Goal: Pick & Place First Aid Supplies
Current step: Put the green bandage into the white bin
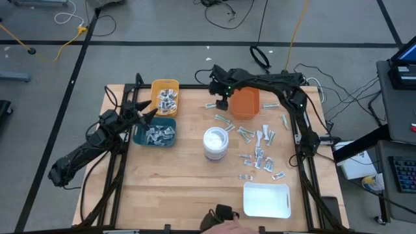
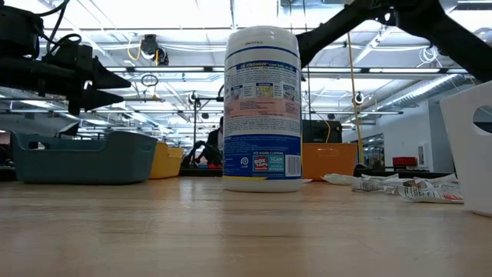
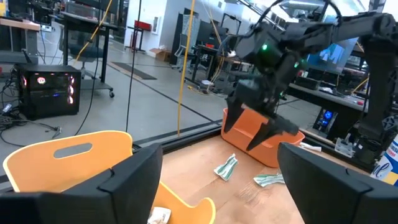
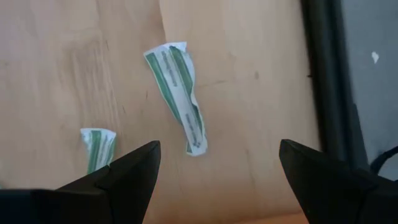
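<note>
From above, the left gripper (image 1: 151,113) hovers with jaws apart between the yellow bin (image 1: 165,96) and teal bin (image 1: 156,134) near the table's (image 1: 169,188) far left corner; loose packets (image 1: 259,146) scatter across its right half. The right wrist view shows the right gripper (image 4: 214,165), jaws apart, above a green-striped packet (image 4: 180,93) lying close to the table's dark edge rail (image 4: 329,99), with bare wood around it.

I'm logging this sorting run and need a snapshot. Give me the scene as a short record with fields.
left gripper: open, empty, between the yellow bin and teal bin
right gripper: open, empty, above a green-striped packet beside the orange bin
loose packets: scattered on the table right of the wipes canister
white tray: near edge, looks empty
</note>
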`<control>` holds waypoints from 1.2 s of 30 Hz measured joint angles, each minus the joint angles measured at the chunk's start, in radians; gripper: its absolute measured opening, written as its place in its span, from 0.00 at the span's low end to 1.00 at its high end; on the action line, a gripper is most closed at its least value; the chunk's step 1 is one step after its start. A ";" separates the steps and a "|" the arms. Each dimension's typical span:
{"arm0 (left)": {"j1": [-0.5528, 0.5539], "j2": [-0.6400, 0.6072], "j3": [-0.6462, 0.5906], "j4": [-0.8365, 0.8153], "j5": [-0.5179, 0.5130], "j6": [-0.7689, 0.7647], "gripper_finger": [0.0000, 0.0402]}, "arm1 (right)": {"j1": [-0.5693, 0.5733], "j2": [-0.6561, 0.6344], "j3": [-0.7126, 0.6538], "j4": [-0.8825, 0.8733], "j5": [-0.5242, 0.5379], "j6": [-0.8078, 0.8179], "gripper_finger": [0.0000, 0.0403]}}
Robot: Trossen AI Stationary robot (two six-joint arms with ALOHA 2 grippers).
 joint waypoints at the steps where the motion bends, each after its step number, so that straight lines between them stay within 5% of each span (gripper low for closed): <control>1: 0.000 0.000 0.000 0.000 0.000 0.000 0.81 | 0.001 0.010 0.000 0.003 -0.001 0.004 0.81; 7: 0.000 0.000 0.000 0.000 0.000 0.000 0.83 | 0.008 0.061 0.000 0.014 -0.001 0.006 0.79; 13: 0.000 0.000 0.000 0.000 0.000 0.000 0.80 | 0.011 0.078 -0.001 0.032 0.001 0.026 0.66; 26: 0.000 0.000 0.000 0.000 0.000 0.000 0.77 | 0.027 0.092 -0.006 0.043 0.006 -0.047 0.03; 36: 0.000 0.000 0.000 0.000 0.000 0.000 0.82 | 0.040 0.005 -0.007 -0.043 0.033 -0.045 0.00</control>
